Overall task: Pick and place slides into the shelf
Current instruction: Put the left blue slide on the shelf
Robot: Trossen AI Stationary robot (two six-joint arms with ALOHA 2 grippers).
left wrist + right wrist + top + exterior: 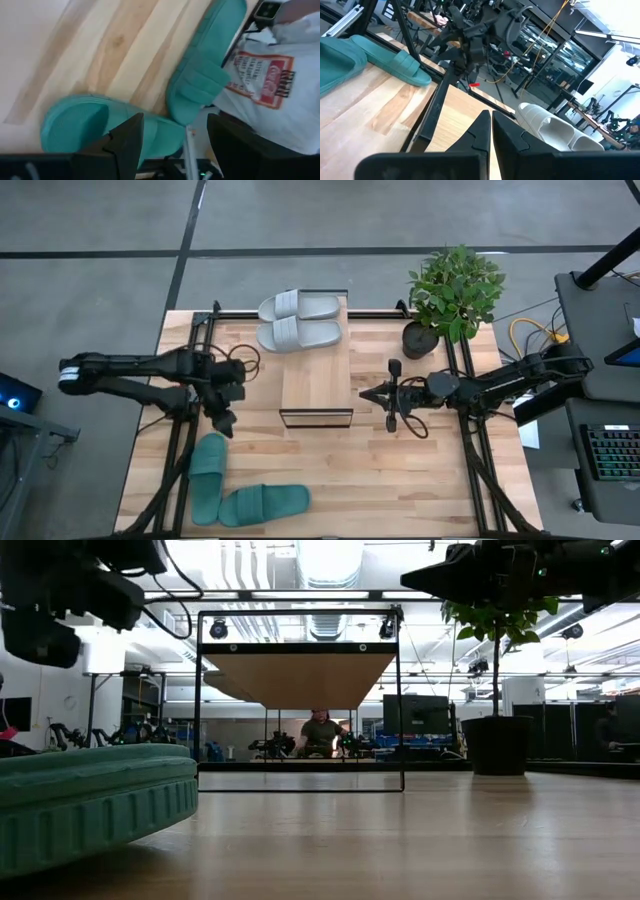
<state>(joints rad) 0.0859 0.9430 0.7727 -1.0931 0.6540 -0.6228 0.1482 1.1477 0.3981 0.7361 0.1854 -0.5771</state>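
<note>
Two teal slides lie on the table's near-left part: one (pixel 208 477) runs lengthwise and the other (pixel 265 504) lies crosswise at its near end. The left wrist view shows them too, slide (pixel 95 122) and slide (pixel 205 65). Two pale grey slides (pixel 298 305) (pixel 298 335) rest sole-down, side by side, on the far end of the shelf's plank top (pixel 315 385). My left gripper (pixel 222 421) (pixel 175 145) is open and hovers above the far end of the lengthwise teal slide. My right gripper (pixel 364 393) (pixel 490 135) is shut, just right of the shelf and pointing at it.
A potted plant (pixel 455 290) stands at the table's far right corner. The shelf's thin dark frame (pixel 300 700) rises mid-table with open space beneath the plank. Bare wood lies in front of the shelf and to its right. A person (pixel 320 730) is far off in the room.
</note>
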